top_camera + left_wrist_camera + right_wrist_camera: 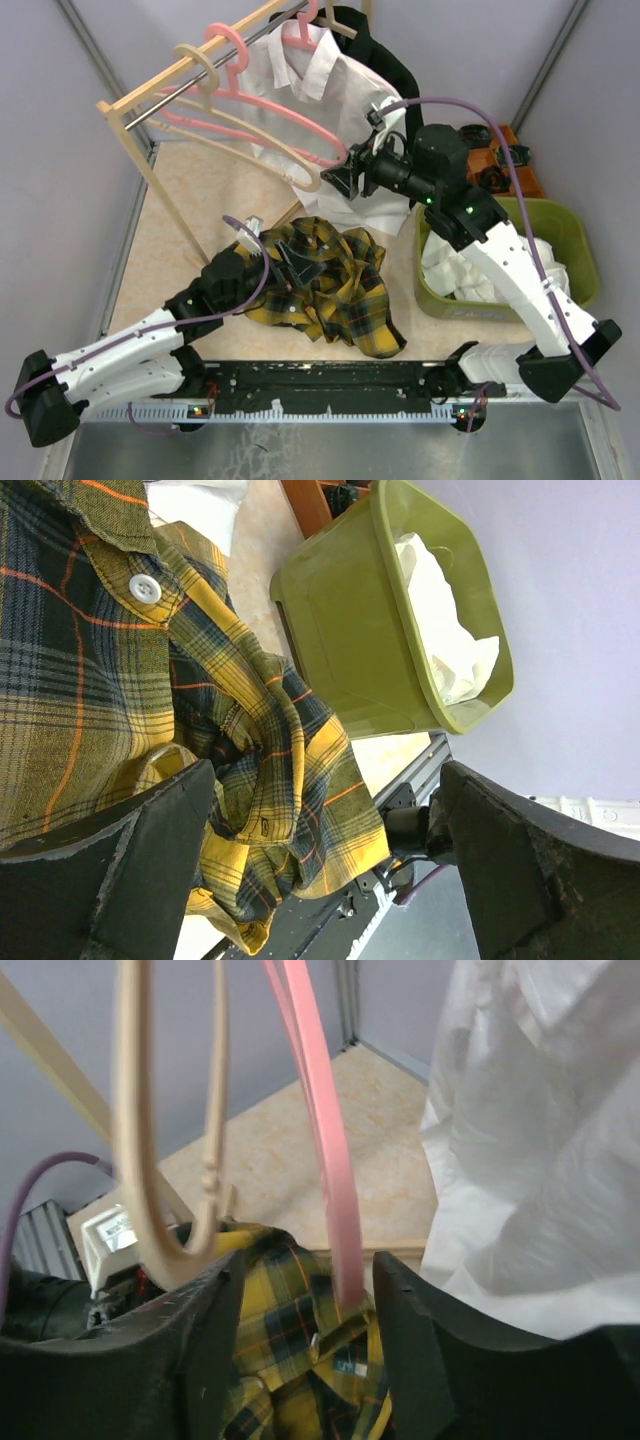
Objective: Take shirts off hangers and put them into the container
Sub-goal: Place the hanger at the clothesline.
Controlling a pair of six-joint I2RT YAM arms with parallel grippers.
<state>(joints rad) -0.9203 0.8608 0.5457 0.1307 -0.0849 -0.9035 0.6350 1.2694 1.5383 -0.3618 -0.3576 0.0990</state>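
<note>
Plaid shirt (330, 285), black shirt (388, 62), two white shirts (310, 70) (450, 268); left gripper (320, 870) released, right gripper (305, 1300) slack around pink hanger (320, 1140).

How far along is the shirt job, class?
Done: one white shirt lies in the green basket. In hand: the plaid shirt is off its hanger, on the table under the open left gripper. Left: the other white shirt and black shirt hang on the rack.

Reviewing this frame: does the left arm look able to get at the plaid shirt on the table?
Probably yes: the left gripper is open right over the plaid shirt, with nothing lying between them.
</note>
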